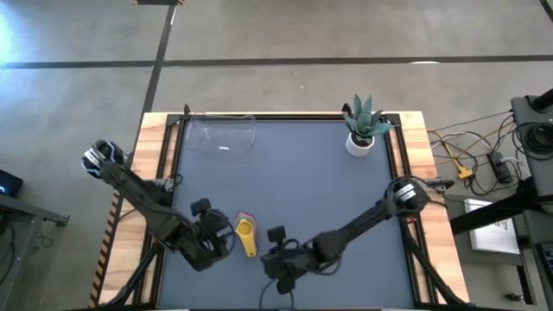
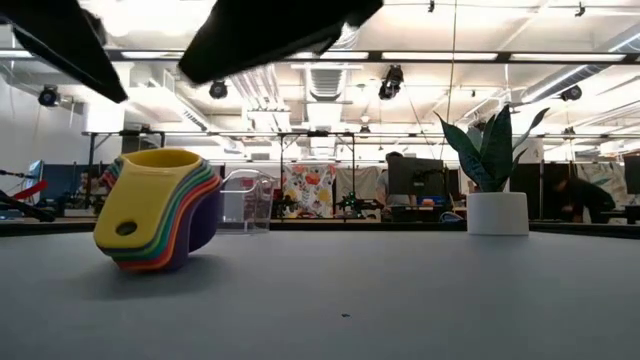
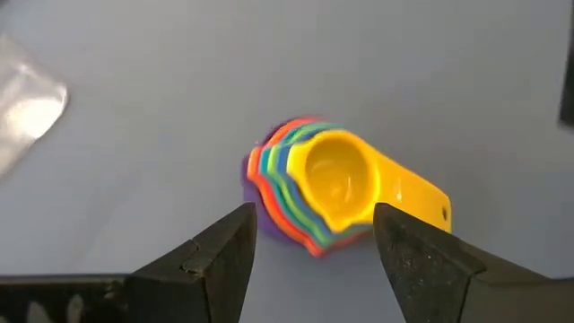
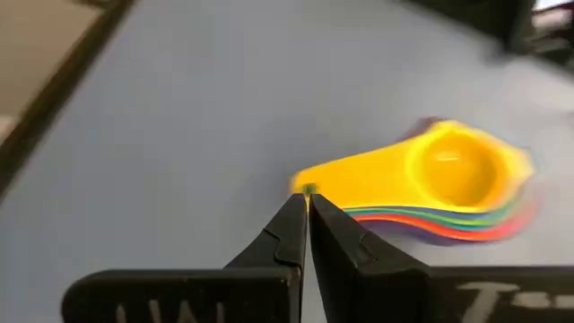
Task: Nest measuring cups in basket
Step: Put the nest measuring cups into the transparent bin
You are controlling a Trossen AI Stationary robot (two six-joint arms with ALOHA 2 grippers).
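You are looking at the nested measuring cups [image 1: 245, 235] lying on the table's near side between both arms, well apart from the basket [image 1: 223, 136] at the far left. The stack's handle is pointing toward the right gripper [image 4: 307, 208], whose fingers are pressed together just short of the handle tip. The left gripper [image 3: 314, 242] is hovering just beside the bowls, fingers half open.

Bright ceiling strip lights [image 2: 430, 55] lit the room evenly, glaring white behind the blue-grey table [image 1: 302, 173]. The nested rainbow stack of plastic measuring cups [image 4: 448, 184] looked soft and blurred beyond the right gripper [image 4: 307, 224], casting faint shadow.
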